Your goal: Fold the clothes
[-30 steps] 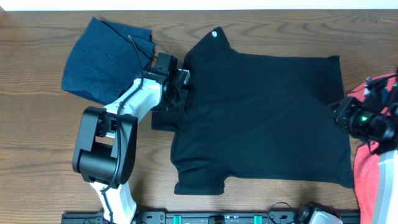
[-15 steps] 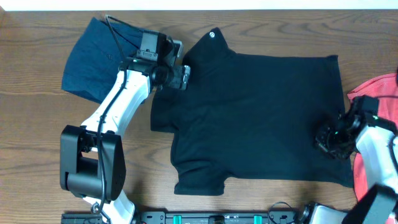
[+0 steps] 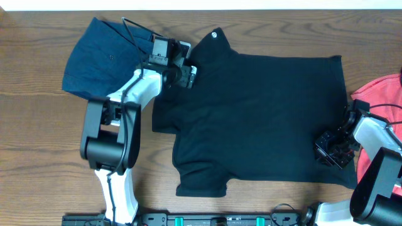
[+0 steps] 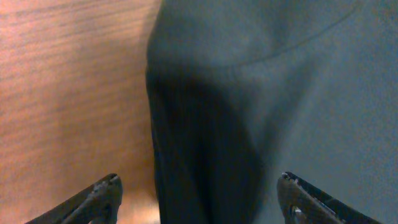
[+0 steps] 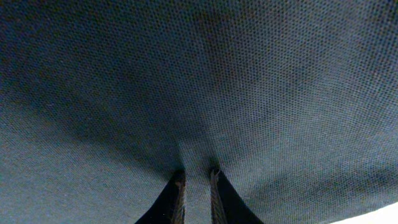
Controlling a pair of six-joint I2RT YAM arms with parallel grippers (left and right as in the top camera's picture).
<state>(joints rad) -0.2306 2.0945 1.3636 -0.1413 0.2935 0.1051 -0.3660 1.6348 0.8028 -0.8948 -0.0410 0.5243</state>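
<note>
Black short-sleeved T-shirt (image 3: 264,113) lies spread flat across the middle of a brown wood-grain table (image 3: 38,157), its long axis running from side to side: the neck end points toward the table's left edge and the straight hem toward the right edge. One sleeve reaches toward the far edge and carries a small round white print mark (image 3: 215,34); the other sleeve (image 3: 201,182) reaches toward the near edge, slightly rumpled. The cloth is a matte knit, fine-meshed in the right wrist view, with a curved stitched seam visible in the left wrist view. The left gripper (image 3: 187,73) hovers over the shirt's far shoulder, beside the far sleeve, its two dark fingers (image 4: 102,196) spread wide with nothing between them; below them the shirt's edge meets bare wood. The right gripper (image 3: 331,150) sits on the shirt near the hem's near corner, its fingers (image 5: 177,196) drawn narrow and pinching a small raised ridge of the black fabric. A navy-blue garment (image 3: 103,59), loosely folded and creased, lies at the table's far left corner, just beside the left arm. A coral-red T-shirt (image 3: 383,100) is bunched at the right edge, partly out of view, near the black shirt's hem.
</note>
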